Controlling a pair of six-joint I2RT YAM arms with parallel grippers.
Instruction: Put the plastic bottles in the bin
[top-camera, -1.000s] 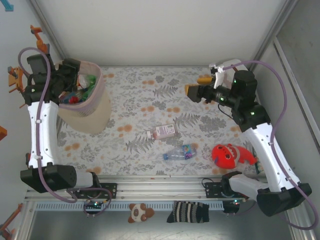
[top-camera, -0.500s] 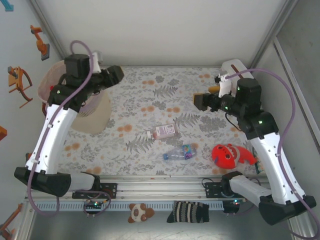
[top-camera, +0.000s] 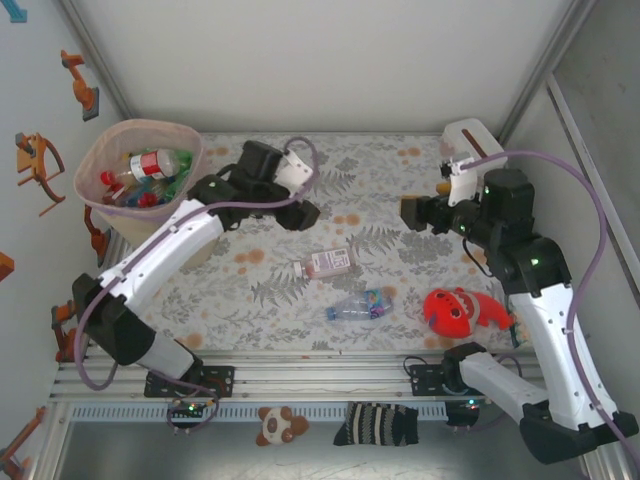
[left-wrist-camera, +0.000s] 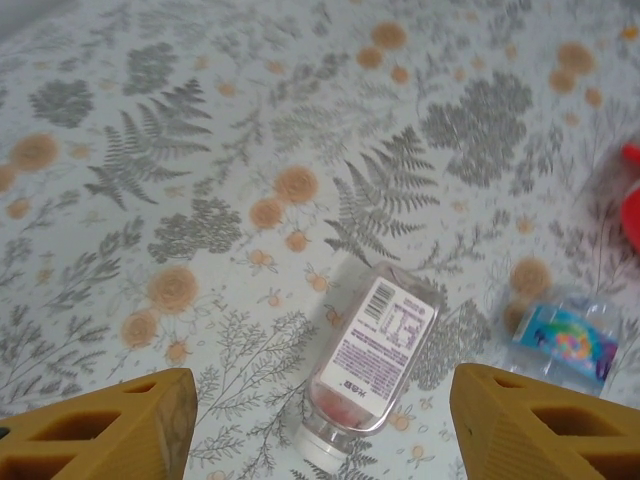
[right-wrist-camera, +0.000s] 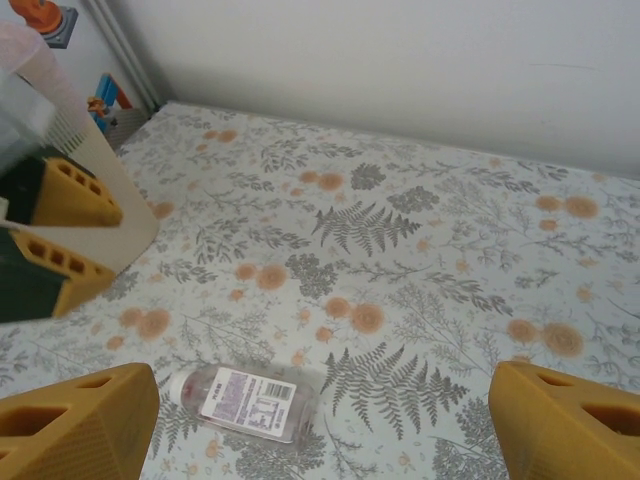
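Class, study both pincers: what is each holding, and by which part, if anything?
Nothing is held. The left pincer and right pincer both stand open and empty above the table; the pink-labelled bottle and the blue-labelled bottle lie loose on it.

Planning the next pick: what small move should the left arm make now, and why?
Probably lower the left gripper onto the pink-labelled bottle: its jaws stand open and empty, and that bottle lies flat just ahead, framed between them in the wrist view.
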